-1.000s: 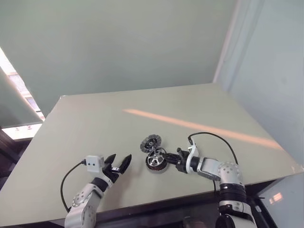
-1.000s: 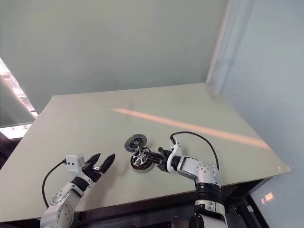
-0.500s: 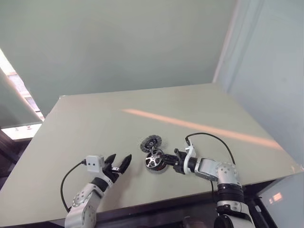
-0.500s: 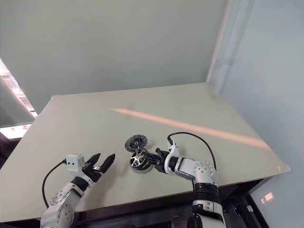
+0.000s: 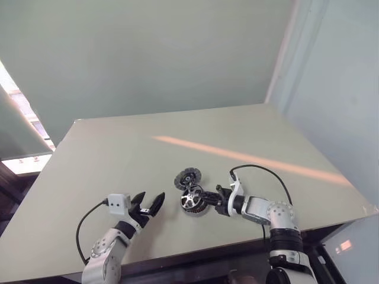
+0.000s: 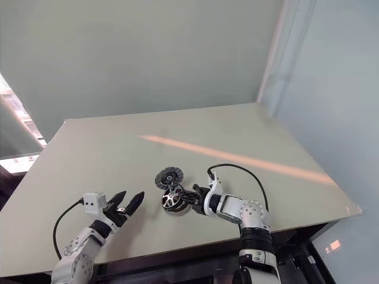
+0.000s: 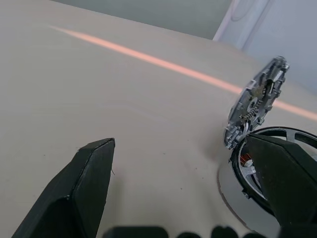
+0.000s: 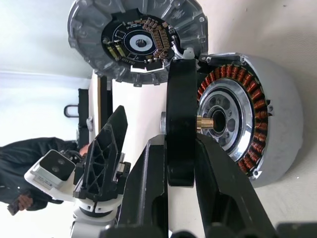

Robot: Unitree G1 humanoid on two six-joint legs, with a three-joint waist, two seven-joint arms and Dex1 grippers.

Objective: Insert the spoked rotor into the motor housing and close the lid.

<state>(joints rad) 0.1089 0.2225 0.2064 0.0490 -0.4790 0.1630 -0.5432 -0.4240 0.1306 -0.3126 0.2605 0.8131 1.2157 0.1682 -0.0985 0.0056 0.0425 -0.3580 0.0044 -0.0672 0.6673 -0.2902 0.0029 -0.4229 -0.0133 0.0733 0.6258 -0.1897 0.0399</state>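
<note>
My right gripper (image 8: 181, 163) is clamped on the dark rim of the spoked rotor (image 8: 181, 124), holding it on edge so that it stands directly in front of the motor housing (image 8: 247, 129), whose copper windings ring a silvery centre with an open hole, the rotor's small brass shaft pointing at it. The housing rests on the table (image 5: 118, 154), and I take it as my landmark. The lid (image 5: 188, 177) lies just beyond the housing, close against it, its inner face with small parts and a pale hub turned toward my wrist camera. To the housing's left, a little apart from it, my left gripper (image 5: 148, 205) hovers low over the table with its two black fingers spread wide and nothing between them. The table is a broad, pale greenish-beige slab, bare around the housing, crossed behind it by a slanting orange streak of light (image 5: 237, 157). Beyond the table's far edge rises a plain pale green wall (image 5: 148, 53); to the right of it is a lighter bluish wall.
</note>
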